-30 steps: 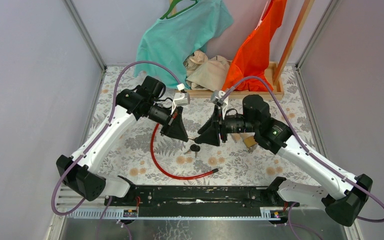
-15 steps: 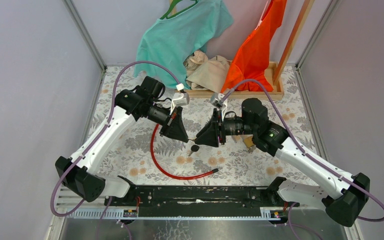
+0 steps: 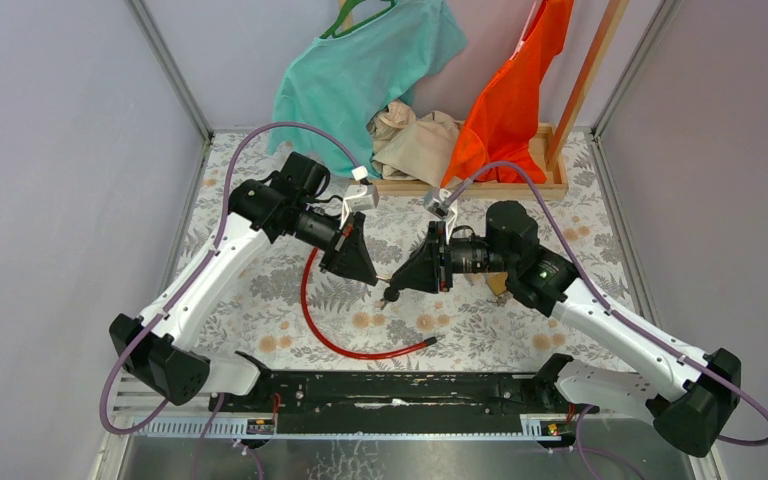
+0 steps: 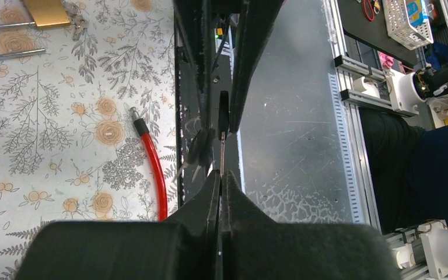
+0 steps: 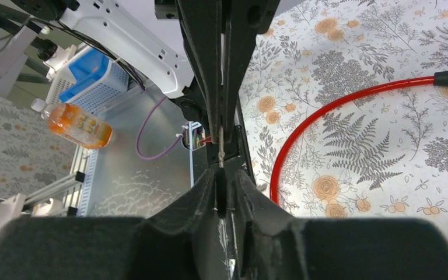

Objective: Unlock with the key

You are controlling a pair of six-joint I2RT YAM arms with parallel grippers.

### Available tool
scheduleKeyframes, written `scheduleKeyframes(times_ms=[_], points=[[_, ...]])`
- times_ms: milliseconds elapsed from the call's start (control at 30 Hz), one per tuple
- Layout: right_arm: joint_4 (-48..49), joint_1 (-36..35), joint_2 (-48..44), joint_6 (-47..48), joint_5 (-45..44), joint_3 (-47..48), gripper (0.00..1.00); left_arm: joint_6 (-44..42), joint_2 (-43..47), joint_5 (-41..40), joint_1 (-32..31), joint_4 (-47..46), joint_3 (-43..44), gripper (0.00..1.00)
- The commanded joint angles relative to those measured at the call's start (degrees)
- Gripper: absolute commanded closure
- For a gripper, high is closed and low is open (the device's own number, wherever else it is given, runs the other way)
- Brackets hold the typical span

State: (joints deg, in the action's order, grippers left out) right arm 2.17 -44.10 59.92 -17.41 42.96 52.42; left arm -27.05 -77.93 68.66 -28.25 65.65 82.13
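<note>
One wooden tray (image 3: 552,183) is holding one beige cloth (image 3: 416,142). Your left gripper (image 4: 220,174) is clamping one key (image 4: 222,147).

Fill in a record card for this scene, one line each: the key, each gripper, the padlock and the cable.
key: spans between the two grippers, off the table
left gripper: shut on the key's metal blade
right gripper: fingers either side of the key's black head; grip unclear
padlock: brass, lying on the floral tablecloth, not held
red cable: lying curved on the tablecloth
</note>
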Motion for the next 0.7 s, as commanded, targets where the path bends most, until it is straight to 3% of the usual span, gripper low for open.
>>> scheduleKeyframes(times_ms=[0,133,267,400,533,633,667], points=[[3.94,0.0,-1.42,-1.72,-0.23,-1.31,0.7,2.15,2.09,2.96,-0.05,-2.09,0.49,1.0],[5.31,0.0,-1.64,-2.64,0.08,-1.93,0.7,2.24,2.16,3.24,-0.04,-2.1,0.51,1.0],[6.55,0.04,-1.87,-3.97,0.05,-1.69,1.0,2.23,2.3,3.03,-0.01,-2.17,0.36,1.0],[8.13,0.19,-3.46,-5.34,-0.07,-2.05,1.0,2.17,2.25,1.97,0.03,-2.65,0.11,0.98],[6.62,0.85,-5.17,-5.36,-0.19,-2.48,1.0,1.9,1.88,-0.4,0.04,-2.8,-0.42,0.77],[2.4,1.74,-6.36,-5.61,-2.38,-2.44,1.0,2.39,0.92,-4.19,0.04,-3.95,-0.71,0.43],[-0.61,1.93,-6.59,-5.49,-4.06,-1.78,1.0,2.92,0.45,-6.16,-0.01,-5.06,-0.76,0.41]])
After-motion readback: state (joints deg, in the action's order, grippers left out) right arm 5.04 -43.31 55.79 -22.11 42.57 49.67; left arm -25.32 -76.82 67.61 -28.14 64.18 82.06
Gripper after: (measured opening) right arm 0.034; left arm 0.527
